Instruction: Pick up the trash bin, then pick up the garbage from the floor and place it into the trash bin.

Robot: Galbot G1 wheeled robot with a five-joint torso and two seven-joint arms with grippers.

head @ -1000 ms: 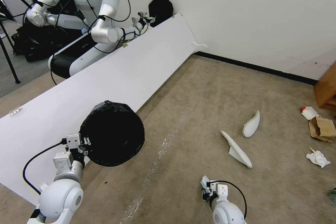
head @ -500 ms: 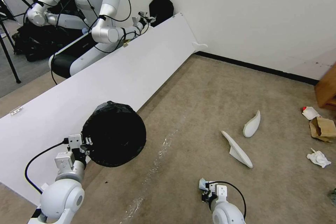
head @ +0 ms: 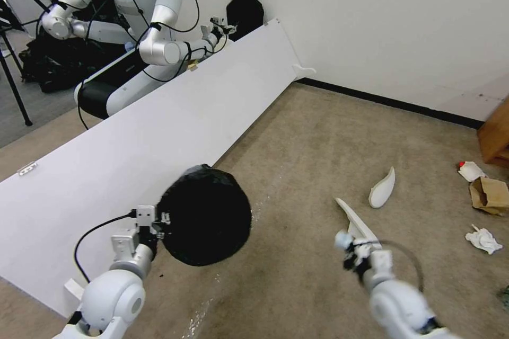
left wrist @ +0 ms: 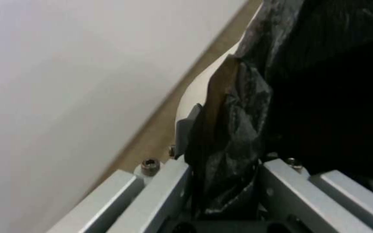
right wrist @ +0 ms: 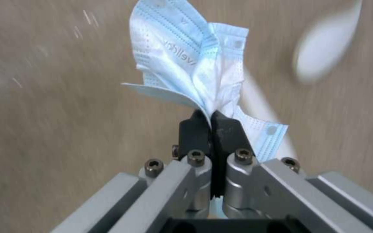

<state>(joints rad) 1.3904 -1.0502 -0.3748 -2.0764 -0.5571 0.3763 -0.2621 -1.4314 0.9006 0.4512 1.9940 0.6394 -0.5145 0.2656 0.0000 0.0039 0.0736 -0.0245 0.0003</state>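
Left gripper (head: pixel 159 219) clamped on bin (head: pixel 205 215) rim (black liner pinched), bin at 9 o'clock of right gripper (right wrist: pixel 211 121), its jaws closed on blue mask (right wrist: pixel 195 64).

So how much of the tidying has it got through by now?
The first step looks done: the left gripper holds the trash bin off the floor by its rim. In hand: the right gripper pinches a blue face mask, not yet binned. Left on the carpet: two white slippers, a crumpled paper, a brown paper bag and a red-white packet.
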